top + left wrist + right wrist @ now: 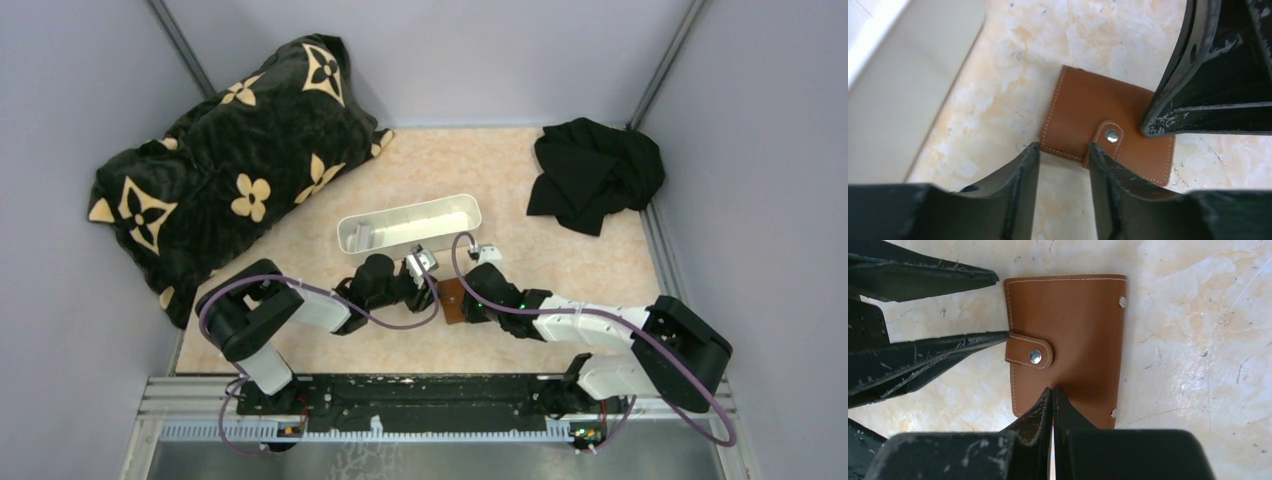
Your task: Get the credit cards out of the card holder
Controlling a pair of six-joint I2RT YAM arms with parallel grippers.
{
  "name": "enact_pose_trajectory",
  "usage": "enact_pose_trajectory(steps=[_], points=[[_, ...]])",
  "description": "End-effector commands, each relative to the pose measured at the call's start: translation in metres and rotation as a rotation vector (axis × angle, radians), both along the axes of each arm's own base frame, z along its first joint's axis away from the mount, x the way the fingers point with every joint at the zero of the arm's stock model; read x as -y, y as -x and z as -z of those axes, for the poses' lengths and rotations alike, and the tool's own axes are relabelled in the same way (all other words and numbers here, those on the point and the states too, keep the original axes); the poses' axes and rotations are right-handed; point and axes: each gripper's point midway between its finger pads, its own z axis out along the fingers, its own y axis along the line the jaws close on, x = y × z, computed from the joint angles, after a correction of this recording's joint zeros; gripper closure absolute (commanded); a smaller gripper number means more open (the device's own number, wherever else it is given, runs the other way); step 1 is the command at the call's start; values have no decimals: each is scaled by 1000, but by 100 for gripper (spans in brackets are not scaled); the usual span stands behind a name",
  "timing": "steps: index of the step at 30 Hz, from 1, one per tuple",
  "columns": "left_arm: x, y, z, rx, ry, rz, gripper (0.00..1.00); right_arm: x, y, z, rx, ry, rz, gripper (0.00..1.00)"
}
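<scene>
At the middle of the marbled beige table (590, 262), the left gripper (1063, 152) has its fingers (1025, 170) spread apart with nothing clamped between them. Their tips sit at the snap-side edge of the card holder (1073, 330). One tip touches the end of the closing strap (1029, 351), and the other lies just beside the corner of that same edge. The right gripper (1053, 392) comes in from the adjoining side with its two fingers pressed together. Their joined tips rest on the leather face just beside the strap, on top of the leather rather than around it.

From above, both wrists crowd over the card holder and only a brown sliver shows between them. A long white tray (410, 222) lies near, just beyond the grippers, with a small grey item (365, 237) at its left end. A black cushion (230, 170) with cream flower motifs fills the far left corner. A crumpled black cloth (595, 172) sits at the far right. Both are well apart from the card holder.

The card holder lies flat and folded shut, so its inside is hidden. It is brown leather with pale stitching along the edges. The strap is snapped down with a metal stud (1035, 356), and small rivets sit at the corners of the opposite edge.
</scene>
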Motion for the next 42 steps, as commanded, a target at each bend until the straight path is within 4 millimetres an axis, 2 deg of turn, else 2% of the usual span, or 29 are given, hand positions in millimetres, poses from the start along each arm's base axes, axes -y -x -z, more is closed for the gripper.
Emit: enact_pose_trajectory(steps=[1, 4, 6, 10, 13, 16, 20, 23, 30, 34, 38, 42], points=[[11, -5, -12, 40, 37, 16, 60, -2, 2, 3, -18, -1, -4, 100], [13, -3, -9, 38, 31, 25, 62, -2, 3, 3, -20, 0, -5, 100], [13, 0, -9, 39, 26, 29, 60, 0, 3, 4, -21, 6, -2, 100], [17, 10, -22, 48, 46, 48, 35, 2, 3, 4, -20, 7, 9, 100], [23, 19, -30, 69, 47, 85, 28, 2, 2, 1, -15, -14, 28, 100], [29, 18, -24, 91, 16, 103, 25, 0, 1, -6, 9, -64, 42, 100], [36, 10, -6, 114, -45, 108, 25, 2, 3, -11, 13, -79, 45, 100], [39, 6, -1, 117, -53, 102, 29, 10, 2, -15, 27, -63, 72, 100], [37, 3, 12, 106, -85, 81, 39, 32, -2, -41, 141, -105, 134, 100], [34, 6, 20, 93, -98, 83, 47, 34, -2, -40, 139, -78, 127, 100], [31, 8, 23, 81, -100, 80, 60, 25, -3, -32, 106, -63, 102, 100], [27, 10, 24, 76, -101, 72, 82, 13, -3, -30, 94, -87, 69, 100]])
